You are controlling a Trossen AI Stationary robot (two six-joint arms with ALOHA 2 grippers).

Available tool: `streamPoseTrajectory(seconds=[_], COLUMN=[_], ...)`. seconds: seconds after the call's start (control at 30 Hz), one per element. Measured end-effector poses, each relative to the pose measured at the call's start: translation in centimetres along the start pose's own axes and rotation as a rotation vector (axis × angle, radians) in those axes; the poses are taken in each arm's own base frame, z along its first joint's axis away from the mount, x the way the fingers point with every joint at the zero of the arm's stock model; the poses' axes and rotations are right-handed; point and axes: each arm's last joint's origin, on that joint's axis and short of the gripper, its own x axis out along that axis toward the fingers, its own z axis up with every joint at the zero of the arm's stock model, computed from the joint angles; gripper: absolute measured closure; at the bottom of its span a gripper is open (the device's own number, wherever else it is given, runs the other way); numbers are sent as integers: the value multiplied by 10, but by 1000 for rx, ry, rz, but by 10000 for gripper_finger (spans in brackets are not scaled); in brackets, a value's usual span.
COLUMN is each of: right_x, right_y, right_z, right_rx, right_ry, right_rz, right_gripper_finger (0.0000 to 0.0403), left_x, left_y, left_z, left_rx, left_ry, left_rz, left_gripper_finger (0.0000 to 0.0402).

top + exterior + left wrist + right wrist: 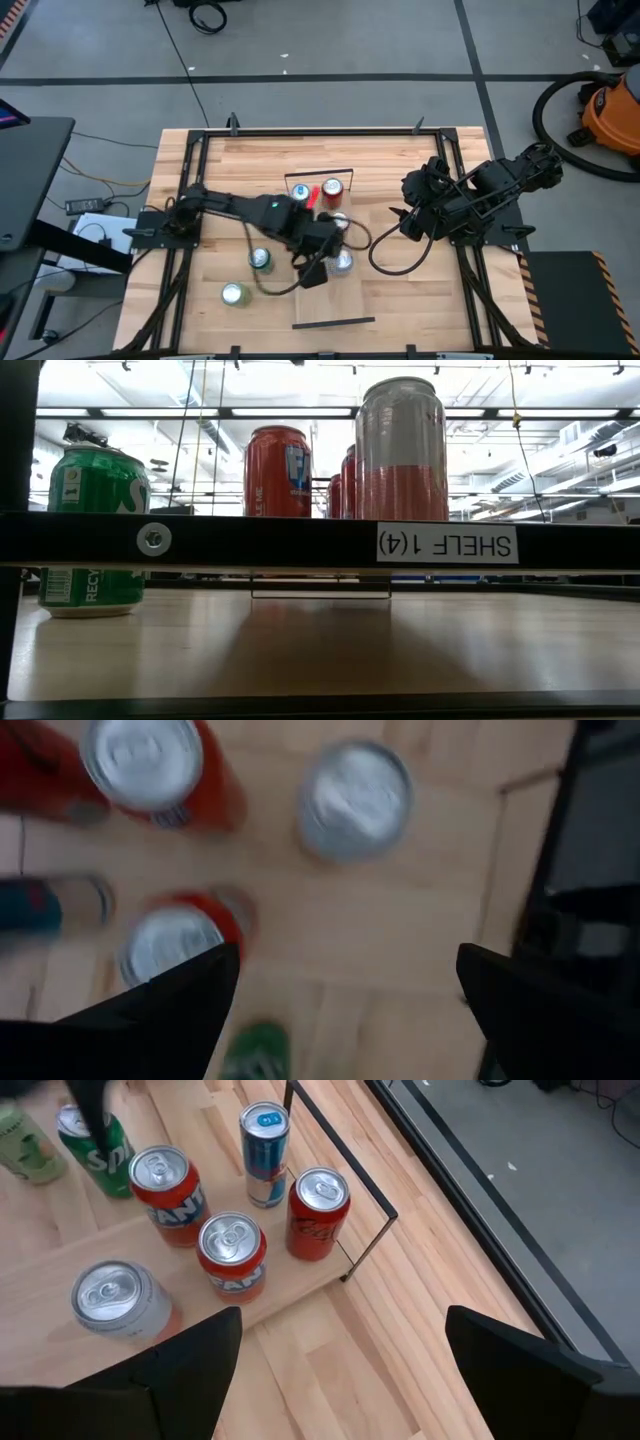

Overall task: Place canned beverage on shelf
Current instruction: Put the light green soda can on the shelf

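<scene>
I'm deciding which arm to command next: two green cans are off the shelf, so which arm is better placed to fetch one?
Probably the left. Its gripper hangs open over the table's middle, close beside the nearer green can. The right gripper sits back at the right side, with the shelf's cans between it and the green ones.

Cans crowd shelf far end by wire rail; near stretch bare; left arm overhangs middle.

From my station I see both arms built of dark, near-black segments; the left arm carries a small green light on its forearm and a red patch near its wrist. A black cable loops off the right arm, and another trails under the left. Each wrist camera shows that arm's two black, wedge-shaped fingers
</scene>
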Motion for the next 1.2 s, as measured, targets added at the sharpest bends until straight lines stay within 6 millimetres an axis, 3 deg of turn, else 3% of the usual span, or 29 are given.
streamPoseTrajectory(seconds=[0.2,0.37,0.53,0.8,1.03,1.2], right_x=[0,0,0,0,0,0], right_y=[0,0,0,-1,-1,-1], right_z=[0,0,1,1,1,1], right_rx=[-7,-18,-34,-57,-49,-49], right_ry=[0,-4,-18,-34,-36,-36], right_rz=[0,-2,-14,-30,-31,-31], right_gripper_finger=[41,41,41,41,41,41], left_x=[-18,-18,-16,-7,9,19], left_y=[-26,-48,-56,-39,-22,-18], left_z=[-32,-61,-95,-148,-170,-178], left_rx=[-37,-75,-97,-162,-290,-255], left_ry=[31,60,114,274,348,410], left_rz=[8,28,77,102,23,46], left_gripper_finger=[22,46,71,93,95,91])
